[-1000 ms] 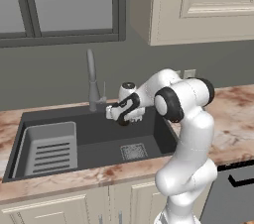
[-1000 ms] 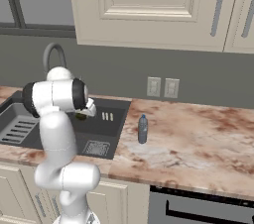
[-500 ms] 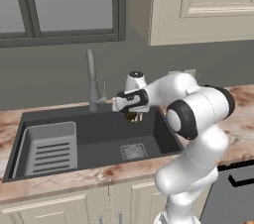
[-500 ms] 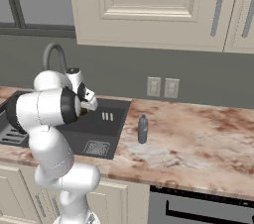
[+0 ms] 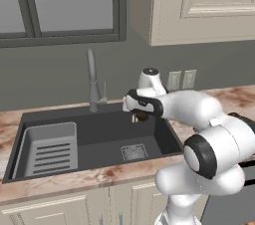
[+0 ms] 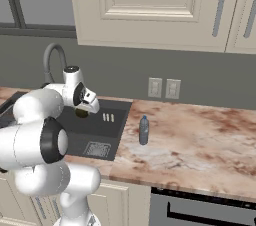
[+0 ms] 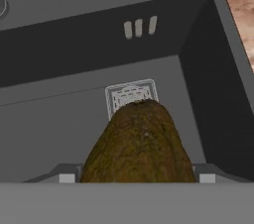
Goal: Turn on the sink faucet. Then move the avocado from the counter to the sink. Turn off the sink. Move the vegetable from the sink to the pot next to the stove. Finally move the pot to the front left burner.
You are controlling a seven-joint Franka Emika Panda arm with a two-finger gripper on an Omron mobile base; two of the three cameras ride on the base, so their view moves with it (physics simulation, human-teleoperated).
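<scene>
Pincer [image 5: 141,116] clamped on the avocado [image 7: 140,143] — fruit held between its fingertips, above the sink [image 5: 104,134], drain grate [image 7: 130,94] below it, faucet [image 5: 92,77] just beside, bottle [image 6: 144,130] on the worktop [image 6: 200,140] well apart

The arm [image 5: 199,114] is built of rounded glossy white segments, joined by dark grey ring joints.

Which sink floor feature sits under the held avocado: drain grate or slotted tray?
The square drain grate, directly beyond the dark olive avocado; the lighter grey slotted tray lies at the basin's far side.
</scene>
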